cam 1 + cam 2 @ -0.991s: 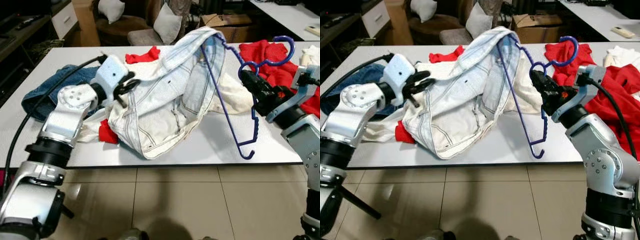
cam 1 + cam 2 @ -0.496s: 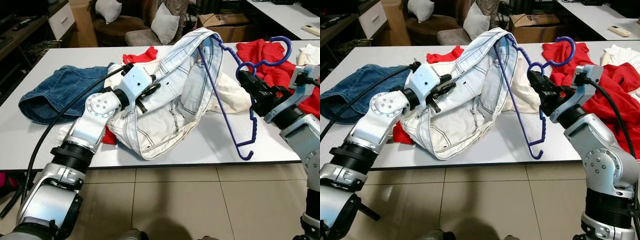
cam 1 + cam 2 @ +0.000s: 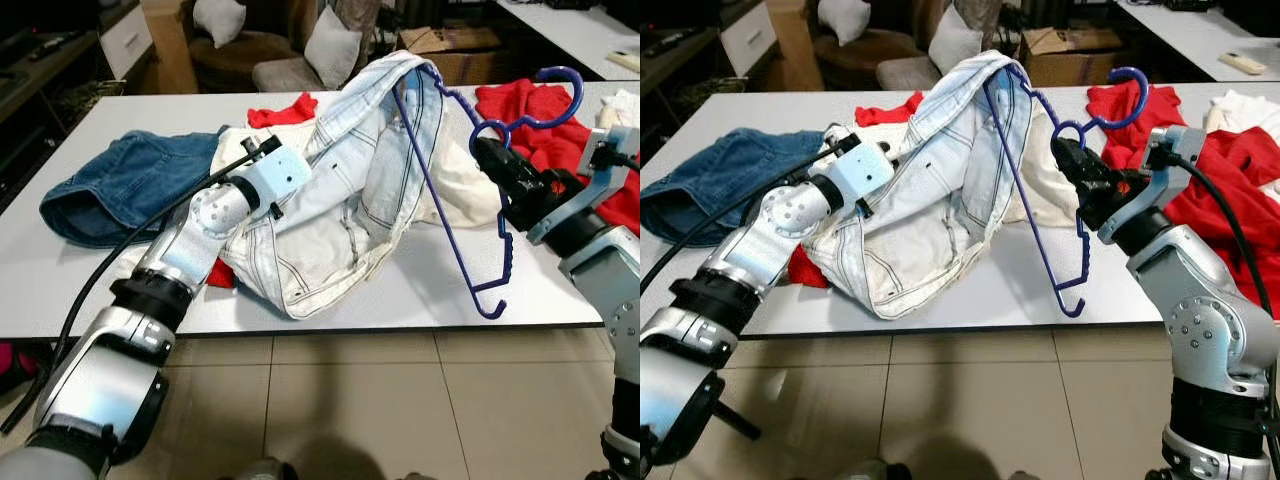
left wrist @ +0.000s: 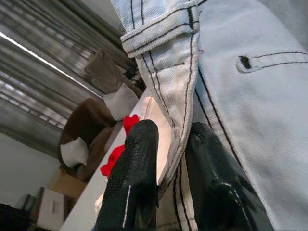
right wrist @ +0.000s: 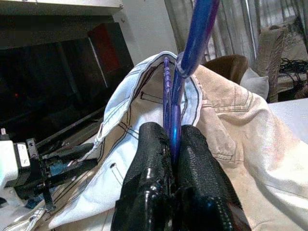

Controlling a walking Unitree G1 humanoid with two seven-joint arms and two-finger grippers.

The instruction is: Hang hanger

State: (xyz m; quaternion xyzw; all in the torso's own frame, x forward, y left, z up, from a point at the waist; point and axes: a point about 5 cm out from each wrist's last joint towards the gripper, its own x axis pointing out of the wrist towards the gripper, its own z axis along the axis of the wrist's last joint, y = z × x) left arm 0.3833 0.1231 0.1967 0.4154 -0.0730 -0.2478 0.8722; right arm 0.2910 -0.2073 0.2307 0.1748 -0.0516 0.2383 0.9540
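left gripper (image 4: 163,159): fingers open around waistband edge of pale light-blue denim jeans (image 3: 340,215) on white table (image 3: 420,300) | right gripper (image 5: 172,144): clamped on blue plastic hanger (image 3: 470,215), tilted upright, far shoulder inside raised jeans | behind: red cloth (image 3: 540,125)

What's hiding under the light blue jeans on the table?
Under the light blue jeans a bit of red cloth and a cream garment peek out. The blue hanger runs up inside them. Whatever else lies underneath is covered.
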